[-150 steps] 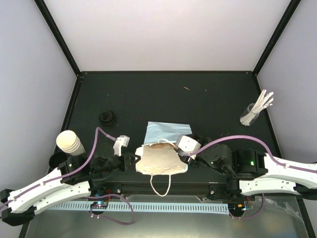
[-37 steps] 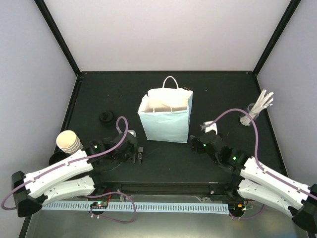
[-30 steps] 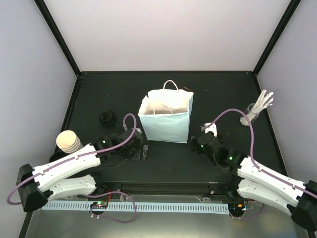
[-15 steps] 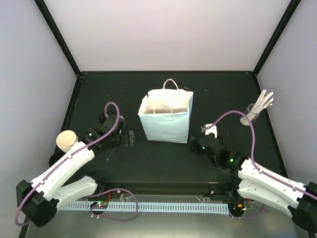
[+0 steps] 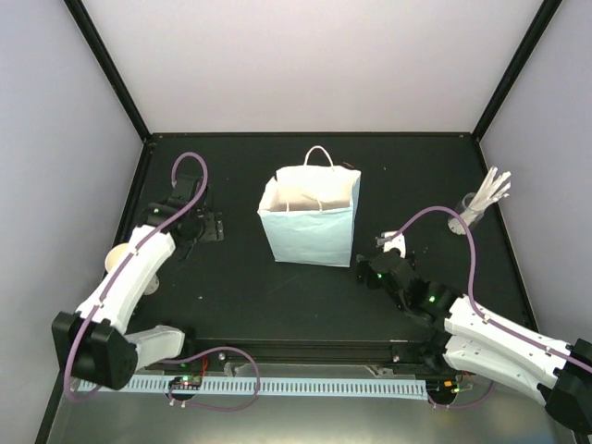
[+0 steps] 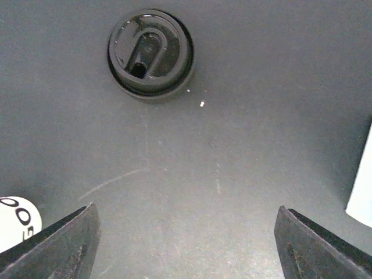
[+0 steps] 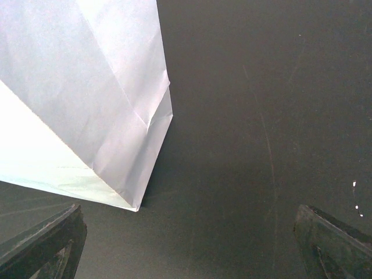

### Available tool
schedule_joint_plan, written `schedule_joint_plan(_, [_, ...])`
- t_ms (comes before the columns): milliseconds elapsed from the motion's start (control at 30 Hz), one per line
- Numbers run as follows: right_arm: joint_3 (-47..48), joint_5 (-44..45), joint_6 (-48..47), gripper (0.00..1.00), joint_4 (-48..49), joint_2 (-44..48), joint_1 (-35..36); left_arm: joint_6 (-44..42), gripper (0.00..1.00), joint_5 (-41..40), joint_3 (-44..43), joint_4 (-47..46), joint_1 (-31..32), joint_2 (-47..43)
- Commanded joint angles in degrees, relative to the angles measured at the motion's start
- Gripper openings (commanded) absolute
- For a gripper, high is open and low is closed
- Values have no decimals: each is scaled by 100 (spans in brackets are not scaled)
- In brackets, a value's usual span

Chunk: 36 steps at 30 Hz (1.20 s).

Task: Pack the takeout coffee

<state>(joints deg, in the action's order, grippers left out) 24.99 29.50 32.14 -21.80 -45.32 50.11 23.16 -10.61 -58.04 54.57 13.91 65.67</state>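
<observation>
The black table (image 5: 416, 176) fills the floor of the booth, its top scuffed and speckled with a few pale crumbs. A light-blue paper bag (image 5: 310, 222) stands upright near the middle of it, mouth open to the ceiling and one white handle (image 5: 319, 154) arching over the far rim; its inside looks tan.

The left arm (image 5: 129, 277) stretches up the left side of the table and ends well to the left of the bag. The right arm (image 5: 490, 333) reaches in from the near right corner and stops just right of the bag's near corner.

The left gripper (image 6: 185, 232) points down at bare table with its fingers (image 6: 64, 238) spread wide, nothing between them. The right gripper (image 7: 186, 232) is likewise spread wide and empty over bare table, the bag's bottom corner just ahead of its left finger.

At the far right a clear glass of white sticks (image 5: 476, 211) stands well apart from everything else.

The cream paper cups (image 5: 117, 259) sit at the table's left edge, mostly hidden behind the left arm (only a bit on either side of it shows from above). The black lid (image 6: 150, 53) lies flat on the table, sip hole up, ahead of the left gripper and not touched by it
</observation>
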Motion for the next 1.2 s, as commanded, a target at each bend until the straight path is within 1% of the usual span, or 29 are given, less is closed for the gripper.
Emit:
schedule_joint_plan(0, [-36,125,161,100,146,53,-19,-333,82,-156,-749,449,-307,539])
schedule_joint_plan(67, [-47,94,136,100,169,63,-23,-346,81,-219,-952,653,-350,576])
schedule_joint_plan(167, [-47,80,131,100,168,58,-15,-331,85,-331,-1180,982,-411,392])
schedule_joint_plan(267, [-47,140,167,100,146,71,-19,-322,83,-256,-1364,1315,-613,105])
schedule_joint_plan(333, [-47,141,178,100,141,84,-20,-328,84,-58,-1256,1211,-933,-178])
schedule_joint_plan(400, [-55,148,180,100,141,98,-19,-259,84,181,-1114,1050,-1483,-507])
schedule_joint_plan(467, [-56,147,176,100,150,95,-24,-130,82,191,-1085,1046,-1871,-690])
schedule_joint_plan(533, [-52,153,178,100,146,80,-19,-9,82,147,-1100,1132,-2133,-791])
schedule_joint_plan(633, [-39,159,187,100,141,46,-19,278,82,-168,-1157,1412,-2338,-812])
schedule_joint_plan(700, [-38,152,181,100,141,35,-21,795,83,-856,-1247,1787,-2368,-799])
schedule_joint_plan(767, [-30,146,179,100,141,21,-19,1192,85,-1255,-1325,2163,-2376,-809])
schedule_joint_plan(833, [-30,146,179,100,149,4,-23,1306,87,-1346,-1323,2300,-2380,-867])
schedule_joint_plan(933, [-15,144,172,100,150,-27,-19,1363,87,-1429,-1216,2288,-2406,-990])
schedule_joint_plan(1067, [10,137,170,100,141,-94,-19,1287,83,-1568,-1111,2375,-2594,-867])
schedule_joint_plan(1167, [23,142,170,100,135,-130,-20,1346,76,-1680,-1139,2557,-2702,-644])
